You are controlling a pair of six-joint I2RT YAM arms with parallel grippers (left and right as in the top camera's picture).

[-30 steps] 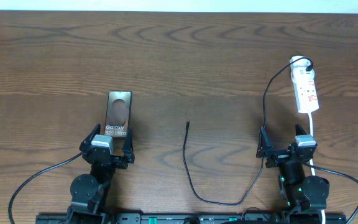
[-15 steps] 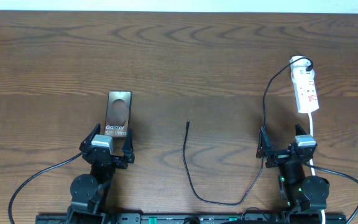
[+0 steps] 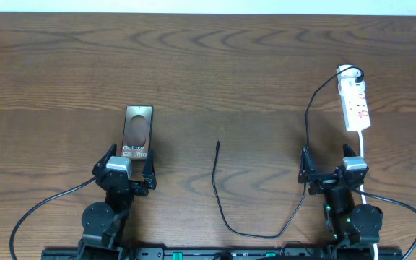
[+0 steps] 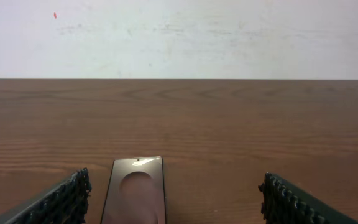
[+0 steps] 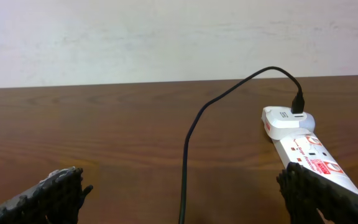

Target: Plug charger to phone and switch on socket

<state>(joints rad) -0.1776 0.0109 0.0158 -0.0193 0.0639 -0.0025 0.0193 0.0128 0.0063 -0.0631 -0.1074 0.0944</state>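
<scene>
The phone (image 3: 137,133) lies flat on the table at left, its screen up with white "Galaxy S25 Ultra" text. My left gripper (image 3: 126,167) stands open just in front of its near end; in the left wrist view the phone (image 4: 137,190) lies between the fingers, nearer the left one. The charger cable (image 3: 226,209) curves across the middle, its connector tip (image 3: 218,144) lying free. The cable rises to a white adapter (image 5: 283,119) plugged into the socket (image 3: 355,102) at right. My right gripper (image 3: 332,167) stands open and empty in front of the socket, the cable (image 5: 185,180) running between its fingers.
The socket's white cord (image 3: 362,155) runs toward the near edge past the right arm. The robots' black cables (image 3: 38,213) loop at the near edge on both sides. A pale wall borders the far edge of the wooden table (image 3: 215,65).
</scene>
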